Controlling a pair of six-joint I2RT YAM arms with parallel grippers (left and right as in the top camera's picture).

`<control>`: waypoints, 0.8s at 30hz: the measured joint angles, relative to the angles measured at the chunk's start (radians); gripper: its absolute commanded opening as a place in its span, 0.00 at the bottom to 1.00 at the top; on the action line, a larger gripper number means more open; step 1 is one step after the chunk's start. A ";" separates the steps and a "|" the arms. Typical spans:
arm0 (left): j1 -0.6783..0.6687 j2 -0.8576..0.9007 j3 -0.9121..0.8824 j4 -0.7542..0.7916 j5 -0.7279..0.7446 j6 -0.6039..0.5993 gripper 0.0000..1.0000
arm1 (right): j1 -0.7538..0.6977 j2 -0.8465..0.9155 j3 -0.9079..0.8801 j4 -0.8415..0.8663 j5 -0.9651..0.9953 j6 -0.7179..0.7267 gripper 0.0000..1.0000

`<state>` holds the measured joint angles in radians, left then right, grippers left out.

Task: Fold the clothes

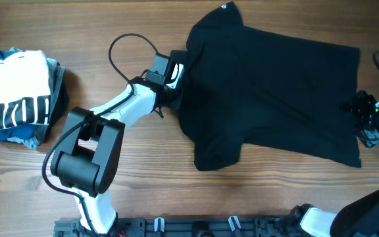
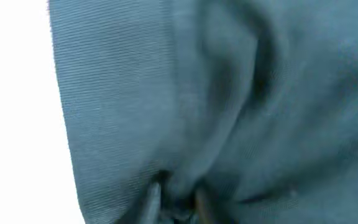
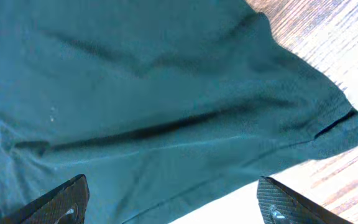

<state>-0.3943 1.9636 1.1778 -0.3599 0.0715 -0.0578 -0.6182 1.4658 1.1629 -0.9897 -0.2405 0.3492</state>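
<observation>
The black T-shirt (image 1: 268, 92) lies spread on the wooden table, with a small white tag (image 1: 224, 7) on the sleeve end at the top edge. My left gripper (image 1: 175, 95) is at the shirt's left edge. In the left wrist view its fingers (image 2: 178, 202) are shut on a pinched fold of the shirt's fabric (image 2: 229, 93). My right gripper (image 1: 355, 108) is at the shirt's right edge. In the right wrist view its fingers (image 3: 173, 205) are wide apart over the shirt's hem (image 3: 142, 93) and hold nothing.
A pile at the far left holds a white garment with black stripes (image 1: 15, 92) on a blue folded garment (image 1: 28, 135). The left arm's cable (image 1: 127, 46) loops over the table. The arm bases stand at the front edge (image 1: 196, 227).
</observation>
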 measured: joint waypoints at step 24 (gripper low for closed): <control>0.323 -0.210 -0.005 -0.117 -0.023 -0.079 0.86 | 0.187 0.082 -0.391 0.676 -0.075 0.023 0.66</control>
<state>-0.0715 1.7535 1.1732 -0.4767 0.0486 -0.1364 -0.4313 1.5478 0.7715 -0.3134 -0.3157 0.3717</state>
